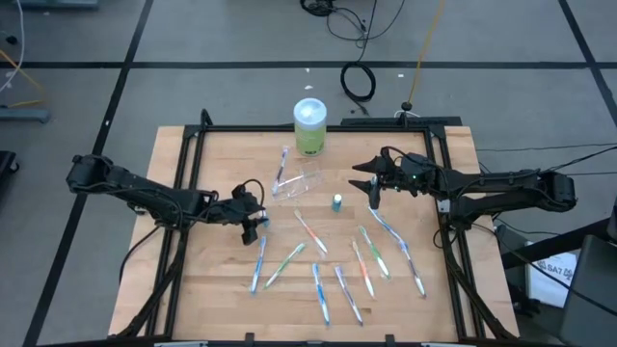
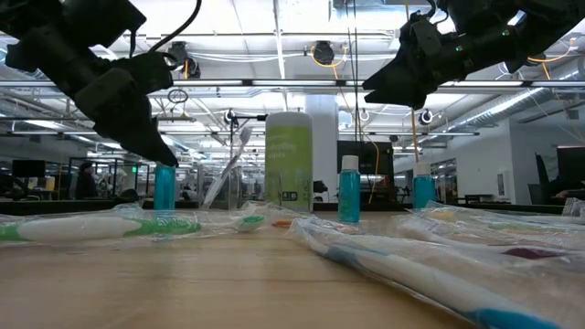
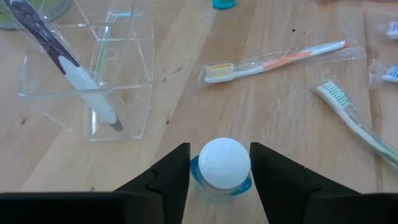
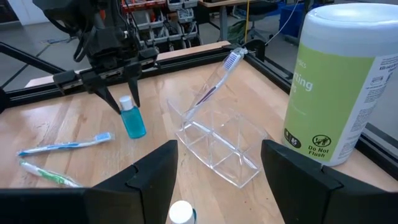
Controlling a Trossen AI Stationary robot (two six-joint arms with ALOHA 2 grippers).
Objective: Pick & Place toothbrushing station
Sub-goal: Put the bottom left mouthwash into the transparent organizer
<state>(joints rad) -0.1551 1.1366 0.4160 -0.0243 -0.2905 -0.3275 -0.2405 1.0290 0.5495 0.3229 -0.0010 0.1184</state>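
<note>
A clear plastic holder (image 1: 301, 178) stands at the table's far middle, with one toothbrush (image 4: 217, 78) leaning in it. Several wrapped toothbrushes (image 1: 318, 260) lie flat on the near half of the table. My left gripper (image 1: 254, 224) is closing on a small teal bottle with a white cap (image 3: 225, 163). A second teal bottle (image 1: 337, 202) stands between the arms. My right gripper (image 4: 217, 186) is open and empty, above the table right of the holder. A third bottle's white cap (image 4: 181, 213) shows just below it. My left gripper has the small bottle between its two fingers (image 3: 177, 171), which lie on opposite sides of its upper part (image 3: 194, 174) just under the white cap. The fingers slant down from the table's left. The bottle stands upright, its base on the table (image 2: 164, 187).
A green cylindrical container with a pale lid (image 1: 309, 127) stands at the far edge behind the holder. A black frame (image 1: 193, 135) runs along the table's far, left and right sides. Wrapped toothbrushes also lie under and near the right arm (image 1: 390, 231).
</note>
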